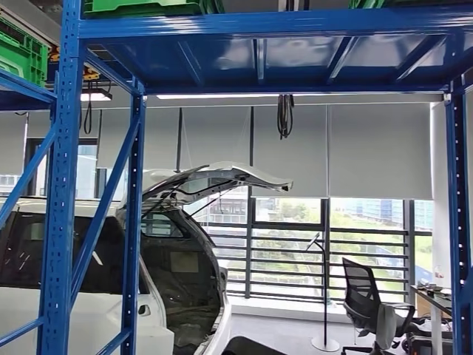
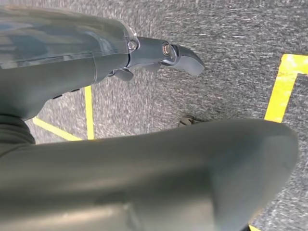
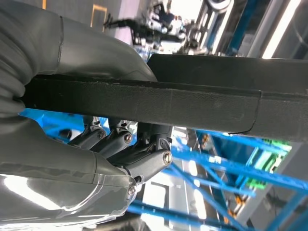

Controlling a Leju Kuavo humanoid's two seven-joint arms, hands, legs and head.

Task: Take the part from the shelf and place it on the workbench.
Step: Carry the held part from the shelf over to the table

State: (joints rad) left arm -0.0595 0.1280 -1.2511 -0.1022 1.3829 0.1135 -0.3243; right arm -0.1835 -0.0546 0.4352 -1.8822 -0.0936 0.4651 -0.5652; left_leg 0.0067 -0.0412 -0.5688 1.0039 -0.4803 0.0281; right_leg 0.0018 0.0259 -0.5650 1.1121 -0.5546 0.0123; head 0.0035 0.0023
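Parts: one, a long flat black strip (image 3: 145,103) with a second dark length (image 3: 232,70) lying close along it; whether the two are one piece cannot be told. Hands: two. The right hand (image 3: 109,144) holds the strip, which runs straight across the palm, with the thick grey thumb (image 3: 94,53) on one face and the dark fingers (image 3: 145,161) curled against the other. Beyond the fingertips the strip carries on well past the hand and is cut off at the frame edge, so its full length is hidden. Behind it blue shelf beams (image 3: 232,168) and green crates (image 3: 274,154) show, blurred. The left hand (image 2: 152,53) hangs over grey carpet (image 2: 225,62) marked with yellow tape lines (image 2: 281,89); one dark finger (image 2: 181,55) points out straight with nothing in it, while the thumb (image 2: 203,173) is blurred in the foreground, and the other fingers are hidden, so how far that hand is spread cannot be told. From the head, one blue rack (image 1: 61,185) carries green crates (image 1: 22,52) on its upper shelves; past it stand one white car (image 1: 167,296) with its tailgate raised and one black office chair (image 1: 368,299).
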